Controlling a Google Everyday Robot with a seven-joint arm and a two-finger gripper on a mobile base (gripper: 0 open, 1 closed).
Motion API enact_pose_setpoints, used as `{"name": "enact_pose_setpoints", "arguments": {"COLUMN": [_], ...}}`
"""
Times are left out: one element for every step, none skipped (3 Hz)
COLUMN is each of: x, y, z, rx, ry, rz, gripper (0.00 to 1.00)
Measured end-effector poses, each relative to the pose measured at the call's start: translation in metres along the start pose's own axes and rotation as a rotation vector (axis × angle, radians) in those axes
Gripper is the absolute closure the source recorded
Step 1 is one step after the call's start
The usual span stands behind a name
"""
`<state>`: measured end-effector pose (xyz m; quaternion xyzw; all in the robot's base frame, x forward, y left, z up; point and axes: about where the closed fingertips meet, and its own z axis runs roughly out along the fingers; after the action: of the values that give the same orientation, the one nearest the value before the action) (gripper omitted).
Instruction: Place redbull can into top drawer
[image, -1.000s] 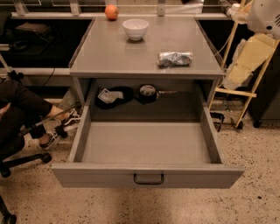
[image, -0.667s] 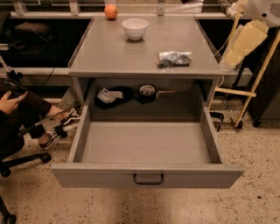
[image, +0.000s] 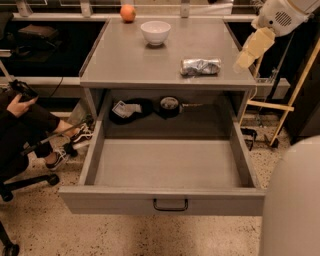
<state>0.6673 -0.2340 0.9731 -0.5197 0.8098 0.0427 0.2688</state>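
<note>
The tool (image: 243, 61) is held in the air at the upper right, off the right edge of the bench (image: 125, 62) and tilted down toward it; nothing is seen gripped in it, and whether it is released or clenched cannot be told. The white arm housing (image: 280, 15) is seen above the tool at the picture's top right corner. The redbull can (image: 200, 66) is laid on its side on the bench top, near the front right, just to the left of the tool and apart from it. A white bowl (image: 155, 32) is set upright further back on the bench, and an orange fruit (image: 128, 12) is placed behind it at the rear edge. The top drawer (image: 125, 199) is pulled fully out below the bench top, with its dark handle (image: 170, 205) centred on the front panel. Two dark items (image: 131, 109) are lying inside the drawer, at its shaded back. A seated person (image: 22, 125) is seen at the left, and a white rounded body (image: 292, 200) fills the lower right corner.
</note>
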Motion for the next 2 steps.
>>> {"name": "enact_pose_setpoints", "arguments": {"x": [-0.017,-0.079], "y": [-0.017,-0.035], "z": [0.028,-0.01], "rx": [-0.038,0.078], "ry": [-0.065,-0.229], "rz": [0.053,-0.031], "gripper": [0.0,0.0]}}
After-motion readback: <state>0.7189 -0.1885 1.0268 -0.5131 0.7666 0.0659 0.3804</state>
